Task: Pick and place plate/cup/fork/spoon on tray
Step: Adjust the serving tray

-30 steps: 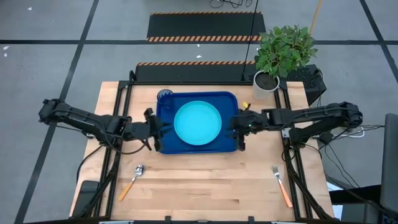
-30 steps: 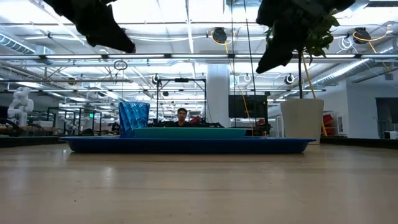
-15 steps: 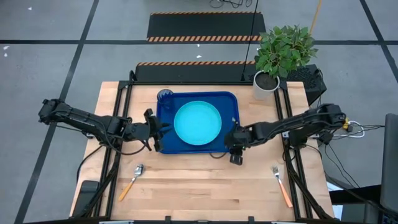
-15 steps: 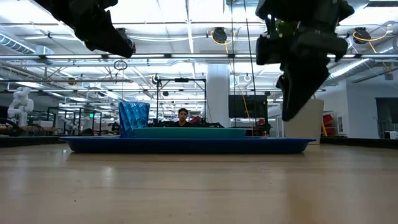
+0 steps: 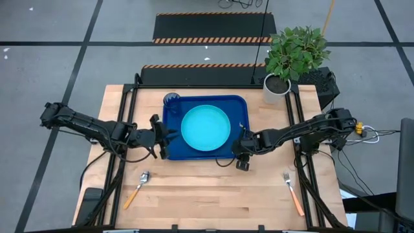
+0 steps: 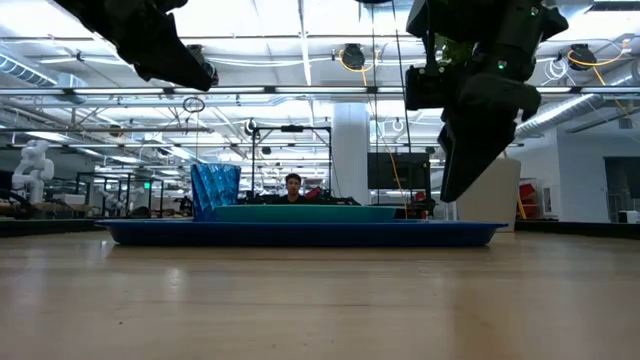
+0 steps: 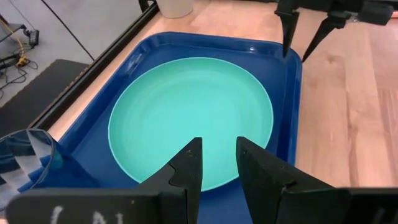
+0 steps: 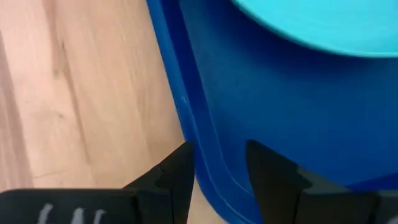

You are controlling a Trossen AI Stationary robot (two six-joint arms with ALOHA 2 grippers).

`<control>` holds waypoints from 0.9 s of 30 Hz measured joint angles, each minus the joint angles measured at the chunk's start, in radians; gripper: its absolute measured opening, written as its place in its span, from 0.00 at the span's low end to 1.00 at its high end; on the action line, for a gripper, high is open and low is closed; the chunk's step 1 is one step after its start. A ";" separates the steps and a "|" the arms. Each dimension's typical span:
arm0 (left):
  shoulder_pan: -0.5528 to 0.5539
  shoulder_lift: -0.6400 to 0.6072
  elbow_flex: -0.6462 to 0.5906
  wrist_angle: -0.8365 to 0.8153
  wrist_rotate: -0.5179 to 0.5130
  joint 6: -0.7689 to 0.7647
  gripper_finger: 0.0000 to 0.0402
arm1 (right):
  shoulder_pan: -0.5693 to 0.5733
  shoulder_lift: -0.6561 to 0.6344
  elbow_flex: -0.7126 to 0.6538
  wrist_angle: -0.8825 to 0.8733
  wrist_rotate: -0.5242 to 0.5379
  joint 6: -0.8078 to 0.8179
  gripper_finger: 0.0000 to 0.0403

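Tray [image 5: 240, 111], dark blue and rimmed, sits toward the 12 o'clock half of the wooden desk [image 5: 207, 194] in the high view, with the cyan plate [image 5: 205, 127] centred in it and the blue cup [image 5: 171, 99] in its 10 o'clock corner. The spoon [image 5: 137, 188] lies on bare wood at 7 o'clock from the tray, the fork [image 5: 292, 192] at 5 o'clock, both well apart from it and near the desk's side edges. Open wood spans the whole 6 o'clock half between them. The left claw [image 5: 163, 137] hangs just beside the tray's 9 o'clock rim; the right claw [image 5: 242, 157] hangs over the tray's 5 o'clock corner. A potted plant [image 5: 292, 55] stands at 1 o'clock, off the tray.

From the low view, the tray's rim [image 6: 300, 233] runs as a long blue band across the desk, the plate [image 6: 305, 212] showing as a teal strip above it and the cup [image 6: 215, 190] rising at its 9 o'clock end. Both arms hang above the tray with clear air beneath. A person [image 6: 292, 186] shows far back in the room.

Through the left wrist view, the left claw [image 7: 218, 163] stands narrowly parted, holding nothing, over the near rim of the plate [image 7: 186, 112]. The right claw [image 7: 306, 34] shows beyond the tray's far corner, its fingers spread. White marks on the claw body are cut off and unreadable.

Through the right wrist view, the right claw [image 8: 219, 168] is parted and empty, straddling the tray's raised rim [image 8: 186, 118], bare wood on one side, the plate's edge [image 8: 323, 22] on the other. The marks on its body cannot be read.
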 joint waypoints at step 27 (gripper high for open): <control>-0.004 0.000 0.000 -0.008 0.000 -0.004 0.25 | 0.039 0.095 0.000 0.041 -0.061 0.051 0.33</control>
